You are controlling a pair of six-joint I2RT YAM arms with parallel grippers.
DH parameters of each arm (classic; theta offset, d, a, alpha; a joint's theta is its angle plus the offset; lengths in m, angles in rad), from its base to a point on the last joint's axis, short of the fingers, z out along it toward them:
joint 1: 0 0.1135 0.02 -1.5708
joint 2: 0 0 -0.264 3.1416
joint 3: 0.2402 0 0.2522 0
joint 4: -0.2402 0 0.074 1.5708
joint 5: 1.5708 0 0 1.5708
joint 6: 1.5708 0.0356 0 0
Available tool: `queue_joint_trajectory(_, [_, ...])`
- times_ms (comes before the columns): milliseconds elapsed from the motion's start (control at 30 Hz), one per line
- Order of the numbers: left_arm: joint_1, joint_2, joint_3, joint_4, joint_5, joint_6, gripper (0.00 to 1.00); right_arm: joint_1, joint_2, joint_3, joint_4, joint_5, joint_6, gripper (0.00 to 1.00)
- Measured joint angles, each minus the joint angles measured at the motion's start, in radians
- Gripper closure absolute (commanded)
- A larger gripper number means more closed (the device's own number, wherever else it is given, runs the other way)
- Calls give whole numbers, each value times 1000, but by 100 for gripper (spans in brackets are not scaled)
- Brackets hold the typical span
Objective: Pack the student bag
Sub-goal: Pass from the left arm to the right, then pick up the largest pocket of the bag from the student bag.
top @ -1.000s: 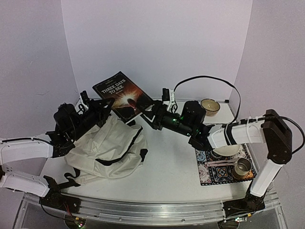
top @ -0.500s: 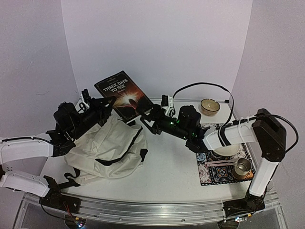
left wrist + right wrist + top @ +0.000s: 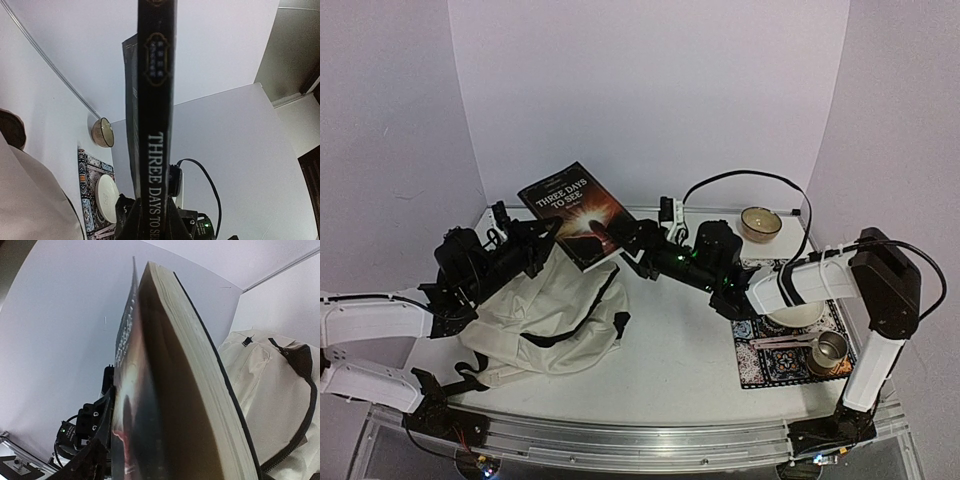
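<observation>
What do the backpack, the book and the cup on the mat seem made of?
The student bag: soft matte cream fabric, perhaps canvas; it slumps and creases. The book: paper with a seemingly glossy printed cover; cream page edges show in the right wrist view. The cup: probably metal, grey with a dull sheen.

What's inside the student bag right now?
Nothing can be seen inside the student bag: its zipper opening shows only a dark slit, and the fabric covers the rest of the interior. The book is outside, held up over the bag's far edge.
</observation>
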Motion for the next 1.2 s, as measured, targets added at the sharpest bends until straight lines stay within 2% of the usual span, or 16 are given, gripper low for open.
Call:
queue_joint_trajectory(267, [0,-18,-57,10,-20,-18,100,0,-9,0,-6,-8,-17,64])
queue_joint_trajectory(367, [0,-18,-65,20,-22,-19,95,-3,-11,0,-8,-12,-23,84])
queue_joint_trajectory(467, [0,-18,-85,38,-29,-16,87,-8,-12,-1,-10,-22,-19,98])
queue_joint_trajectory(500, [0,-19,-94,42,-33,-14,83,-9,-12,-2,-10,-27,-16,100])
queue_joint_trajectory(700, [-2,-63,-155,35,-64,44,58,-26,-12,-39,-23,-46,0,100])
queue_joint_trajectory(900, [-2,-119,-154,-54,-81,186,36,-82,-41,-106,-40,-47,27,100])
queue_joint_trajectory(1067, [-2,-122,-76,-239,-57,320,25,-160,-104,-195,-59,-44,57,100])
queue_joint_trajectory(1200, [-13,-71,82,-462,-42,453,18,-225,-182,-274,-60,-39,79,100])
